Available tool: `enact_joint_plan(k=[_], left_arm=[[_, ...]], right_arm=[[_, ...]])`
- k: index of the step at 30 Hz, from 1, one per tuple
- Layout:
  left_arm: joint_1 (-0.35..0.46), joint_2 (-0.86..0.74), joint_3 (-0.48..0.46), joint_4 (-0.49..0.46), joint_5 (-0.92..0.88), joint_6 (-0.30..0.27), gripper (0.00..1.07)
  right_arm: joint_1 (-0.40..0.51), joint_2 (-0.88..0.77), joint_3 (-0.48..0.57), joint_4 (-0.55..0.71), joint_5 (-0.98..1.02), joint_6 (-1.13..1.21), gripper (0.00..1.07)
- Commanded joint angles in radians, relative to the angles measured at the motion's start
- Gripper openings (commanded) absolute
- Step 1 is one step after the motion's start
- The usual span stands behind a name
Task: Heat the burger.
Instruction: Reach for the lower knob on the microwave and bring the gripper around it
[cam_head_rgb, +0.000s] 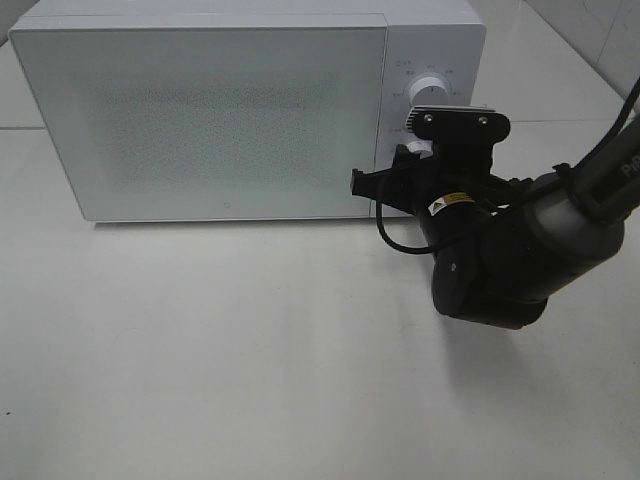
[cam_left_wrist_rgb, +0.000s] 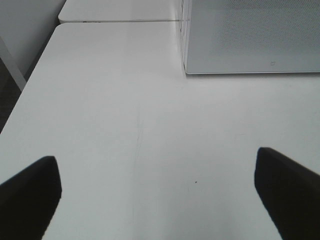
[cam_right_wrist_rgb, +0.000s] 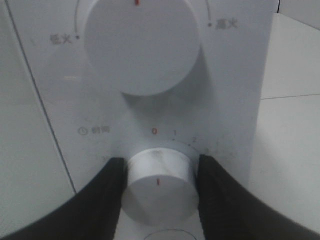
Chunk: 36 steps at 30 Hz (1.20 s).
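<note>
The left gripper holds its two black fingers wide apart over the flat white table, in front of the big white box-shaped microwave, near its left end. At the microwave's right end, the right gripper squeezes the lower round white knob between its black fingers. I cannot tell where the burger is.

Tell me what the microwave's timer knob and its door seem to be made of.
Timer knob: probably white moulded plastic, smooth and matte, with crisp rounded edges and a red printed marker line.
Microwave door: looks like a smooth, pale glass or plastic panel over a fine dotted mesh; the pictures don't settle which.
</note>
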Motion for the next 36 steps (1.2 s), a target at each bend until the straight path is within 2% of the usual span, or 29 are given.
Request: enact_joint_plan(k=[1,16,36], left_arm=[[0.001,-0.025,0.004,-0.003,-0.011,-0.008,1.0],[0.001,-0.025,0.004,-0.003,-0.011,-0.008,1.0],[0.001,-0.025,0.004,-0.003,-0.011,-0.008,1.0]], right_arm=[[-0.004,0.0,-0.01,-0.011,0.004,0.138,0.03],[-0.004,0.0,-0.008,-0.015,-0.045,0.383,0.03],[-0.004,0.0,-0.008,-0.059,-0.106,0.945,0.03]])
